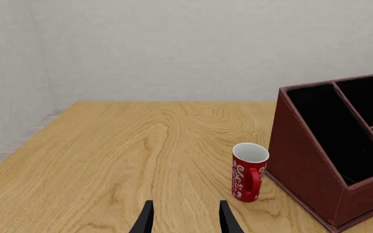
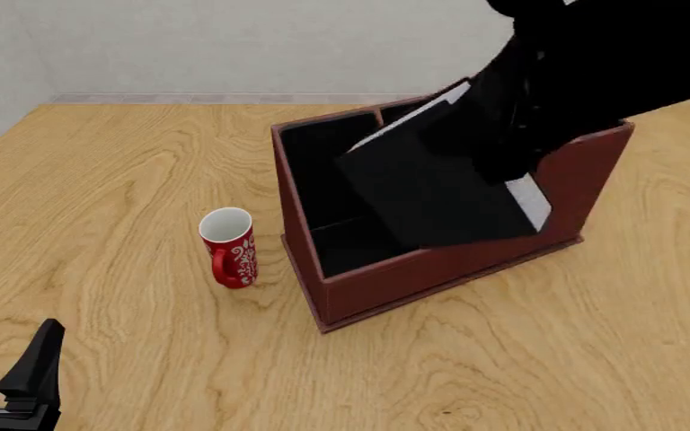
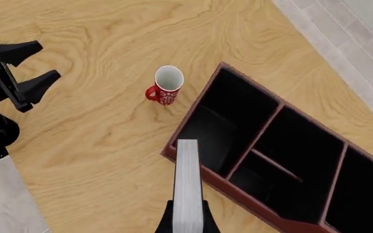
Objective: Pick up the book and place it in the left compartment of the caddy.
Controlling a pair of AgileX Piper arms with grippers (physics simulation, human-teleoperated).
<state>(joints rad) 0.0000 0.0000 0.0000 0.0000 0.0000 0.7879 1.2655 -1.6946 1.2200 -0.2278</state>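
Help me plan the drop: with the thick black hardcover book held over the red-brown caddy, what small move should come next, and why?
Probably lower the thick black hardcover book, gripped by the right gripper, into the caddy's long left compartment. The right wrist view shows its white page edges over that section's near wall, and the front view shows it tilted above the dark red-brown caddy, not yet inside.

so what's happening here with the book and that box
The right hand is gripping the black book and holding it tilted in the air above the red-brown caddy, over its left compartment. The book is not inside yet. The left hand is open and idle low over the table, away from the caddy. A red mug stands upright just beside the caddy's left wall.
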